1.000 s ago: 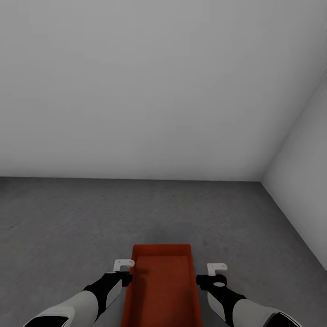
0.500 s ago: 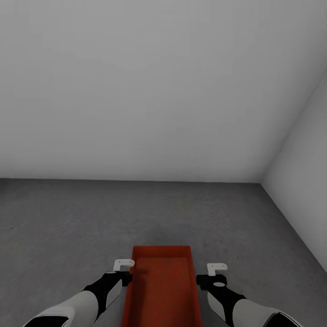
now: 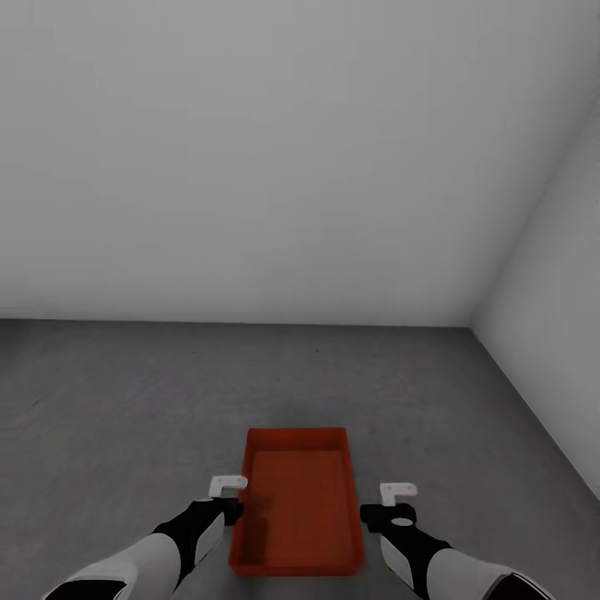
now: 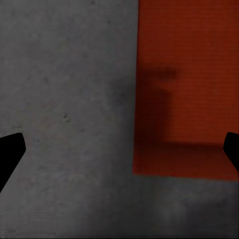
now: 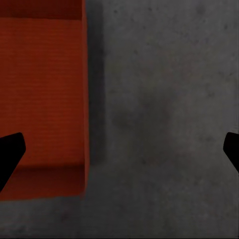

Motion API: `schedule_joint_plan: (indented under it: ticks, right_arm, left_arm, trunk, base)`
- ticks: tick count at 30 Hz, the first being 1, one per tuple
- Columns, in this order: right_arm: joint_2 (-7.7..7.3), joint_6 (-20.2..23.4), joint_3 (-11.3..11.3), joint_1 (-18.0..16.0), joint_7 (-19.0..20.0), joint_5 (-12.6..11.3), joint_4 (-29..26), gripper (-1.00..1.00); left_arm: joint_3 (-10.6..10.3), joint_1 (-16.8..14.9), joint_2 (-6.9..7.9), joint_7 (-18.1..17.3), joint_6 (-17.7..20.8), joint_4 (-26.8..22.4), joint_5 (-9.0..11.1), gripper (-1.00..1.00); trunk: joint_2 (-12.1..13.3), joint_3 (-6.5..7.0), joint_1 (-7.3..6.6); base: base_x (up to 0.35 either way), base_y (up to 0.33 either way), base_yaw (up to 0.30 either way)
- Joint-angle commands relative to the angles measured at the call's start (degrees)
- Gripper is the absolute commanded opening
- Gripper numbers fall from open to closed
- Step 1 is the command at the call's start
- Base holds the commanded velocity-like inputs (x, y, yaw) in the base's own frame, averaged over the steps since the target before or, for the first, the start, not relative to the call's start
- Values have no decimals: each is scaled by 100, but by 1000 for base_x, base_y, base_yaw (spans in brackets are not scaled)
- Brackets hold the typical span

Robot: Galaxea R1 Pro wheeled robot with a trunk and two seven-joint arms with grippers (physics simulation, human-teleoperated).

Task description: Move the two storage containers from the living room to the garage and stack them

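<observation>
Head view, nearest field: I see my two forearms entering from the lower edge, black at the wrists and grey-white toward the elbows. The left gripper (image 3: pixel 227 493) hangs just beside the left long wall of a storage container (image 3: pixel 297 502), and the right gripper (image 3: pixel 398 498) hangs a little off its right long wall; neither touches the tub.

Left wrist view: my left gripper (image 4: pixel 119 149) stands wide, its two dark fingertips (image 4: pixel 10 152) at opposite edges of the picture, with nothing between them but concrete and one corner of the storage container (image 4: pixel 186 89) below. A soft shadow lies across the tub's bottom.

Right wrist view: my right gripper (image 5: pixel 119 149) is likewise spread wide and holds nothing; the storage container (image 5: pixel 42 99) lies under one fingertip (image 5: pixel 10 152), the rest of the span being bare floor (image 5: pixel 164 109).

Middle field, head view: the orange-red tub sits open side up on the floor (image 3: pixel 125 400) of the garage, flat on its bottom, long axis running away from me, empty inside. It stands between my two arms, all four walls in sight.

Far field: the dark grey concrete runs on to a plain white back wall (image 3: pixel 250 167), which meets a second white wall (image 3: pixel 558 317) at a corner on my right.
</observation>
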Motion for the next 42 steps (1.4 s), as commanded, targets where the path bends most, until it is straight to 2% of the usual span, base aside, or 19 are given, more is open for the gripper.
schedule_joint_plan:
  ticks: [1,11,31,42]
  right_arm:
    - [1,-19,49,-3,-16,-59,3,100]
    - [1,-19,49,-3,-16,-59,3,100]
    - [1,-17,49,-3,-16,-59,3,100]
    - [1,-19,49,-3,-16,-59,3,100]
  left_arm:
    - [7,0,-2,19,32,-11,-3,100]
    - [3,0,-3,32,19,-5,-17,100]
    - [3,1,-3,47,16,5,-29,100]
    - [11,0,-3,48,68,4,-21,100]
  trunk:
    - [-2,-4,-4]
    - [-2,-4,-4]
    - [-2,-4,-4]
    - [439,193,-246]
  base:
    - [-342,0,0]
    - [-315,0,0]
    - [-23,0,0]
    - [0,0,0]
